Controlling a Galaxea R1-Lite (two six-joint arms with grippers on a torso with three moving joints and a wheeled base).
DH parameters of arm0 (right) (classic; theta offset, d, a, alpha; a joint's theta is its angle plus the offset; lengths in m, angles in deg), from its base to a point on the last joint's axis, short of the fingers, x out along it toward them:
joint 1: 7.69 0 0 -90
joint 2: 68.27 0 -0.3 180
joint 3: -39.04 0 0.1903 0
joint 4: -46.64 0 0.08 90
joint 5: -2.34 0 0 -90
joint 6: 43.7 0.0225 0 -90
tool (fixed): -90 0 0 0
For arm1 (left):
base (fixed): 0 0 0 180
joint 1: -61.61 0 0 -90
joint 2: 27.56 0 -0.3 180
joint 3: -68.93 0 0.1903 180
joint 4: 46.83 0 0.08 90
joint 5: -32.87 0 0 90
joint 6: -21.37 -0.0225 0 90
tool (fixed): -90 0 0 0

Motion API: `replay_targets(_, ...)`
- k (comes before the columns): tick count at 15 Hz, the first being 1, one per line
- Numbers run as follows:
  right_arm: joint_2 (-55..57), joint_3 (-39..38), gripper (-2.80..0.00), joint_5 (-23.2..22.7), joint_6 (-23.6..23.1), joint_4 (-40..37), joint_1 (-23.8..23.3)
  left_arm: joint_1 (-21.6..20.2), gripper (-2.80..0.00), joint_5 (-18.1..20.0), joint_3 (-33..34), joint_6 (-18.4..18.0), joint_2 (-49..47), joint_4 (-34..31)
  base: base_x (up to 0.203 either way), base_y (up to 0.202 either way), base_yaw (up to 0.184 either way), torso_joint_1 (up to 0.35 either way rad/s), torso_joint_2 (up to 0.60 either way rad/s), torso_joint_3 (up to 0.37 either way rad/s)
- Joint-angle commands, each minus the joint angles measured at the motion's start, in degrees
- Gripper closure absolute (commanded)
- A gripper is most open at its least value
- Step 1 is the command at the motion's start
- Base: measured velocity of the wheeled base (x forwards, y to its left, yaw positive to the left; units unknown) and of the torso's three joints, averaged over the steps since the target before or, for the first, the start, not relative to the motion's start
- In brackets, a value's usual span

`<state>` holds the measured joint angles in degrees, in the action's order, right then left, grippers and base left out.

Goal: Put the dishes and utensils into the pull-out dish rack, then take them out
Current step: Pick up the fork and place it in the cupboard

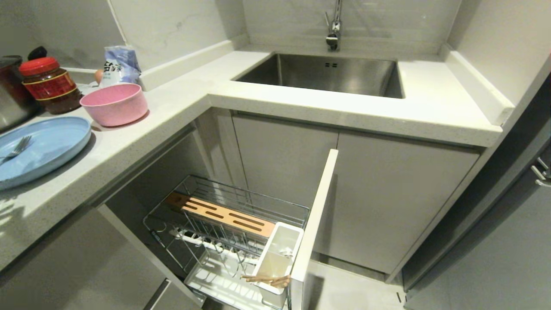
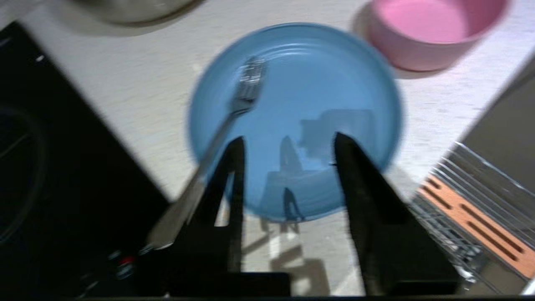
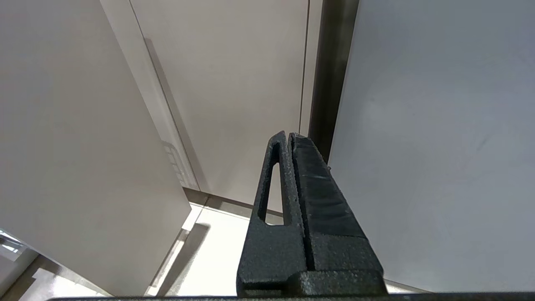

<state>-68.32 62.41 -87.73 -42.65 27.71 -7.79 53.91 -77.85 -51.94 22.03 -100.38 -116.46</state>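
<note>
so far only the chopsticks (image 1: 269,280) are loaded: they lie in the white utensil cup (image 1: 277,258) at the near end of the pull-out dish rack (image 1: 224,232), just behind its tall white front panel (image 1: 316,215). the rack stands pulled out below the counter, its wire basket and slotted wooden strip (image 1: 224,213) holding no dish.

up on the countertop (image 1: 172,112), to the robot's left, the light-blue plate (image 1: 41,148) sits with the silver fork (image 1: 17,148) lying on it, handle running off over the rim. just beyond stands the pink bowl (image 1: 114,103), close to the plate but apart from it, with a red-lidded jar (image 1: 49,84) and a blue packet (image 1: 120,64) behind. farther back are the sink (image 1: 327,73) and tap (image 1: 333,26).

the left gripper (image 2: 288,142) hovers above the plate with its jaws apart and nothing between them, the fork to one side of it. the right gripper (image 3: 288,136) is pressed closed and empty, parked low by the cabinet doors (image 3: 234,83).

my read is that loading is barely begun: fork, plate and bowl remain, then the whole unloading.
</note>
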Motion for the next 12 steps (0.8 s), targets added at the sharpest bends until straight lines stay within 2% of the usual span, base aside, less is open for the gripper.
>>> replay_targets(1, 0.0, -1.5, 0.00, 0.0, 0.0, 0.0, 0.0, -8.3, -2.80, 3.6, -0.1, -1.4, 0.6, -0.5, 0.000, 0.000, 0.000, 0.000, 0.00, 0.000)
replay_targets(3, 0.0, -1.5, 0.00, 0.0, 0.0, 0.0, 0.0, -13.5, -2.80, 6.9, 0.3, -4.1, -0.8, -0.6, 0.000, 0.000, 0.000, 0.000, 0.00, 0.000)
replay_targets(4, 0.0, -1.5, 0.00, 0.0, 0.0, 0.0, 0.0, -14.8, -2.80, 10.1, 0.4, -5.6, -1.9, -0.9, 0.000, 0.000, 0.000, 0.000, 0.00, 0.000)
replay_targets(6, 0.0, -1.5, 0.00, 0.0, 0.0, 0.0, 0.0, -16.9, -2.80, 11.3, 0.4, -8.2, -3.7, -1.8, 0.000, 0.000, 0.000, 0.000, 0.00, 0.000)
replay_targets(9, 0.0, -1.5, 0.00, 0.0, 0.0, 0.0, 0.0, -18.6, -2.80, 14.4, 0.1, -10.4, -6.6, -1.8, 0.000, 0.000, 0.000, 0.000, 0.00, 0.000)
replay_targets(12, 0.0, -1.5, 0.00, 0.0, 0.0, 0.0, 0.0, -18.9, -2.80, 14.7, -0.1, -10.7, -9.5, -1.8, 0.000, 0.000, 0.000, 0.000, 0.00, 0.000)
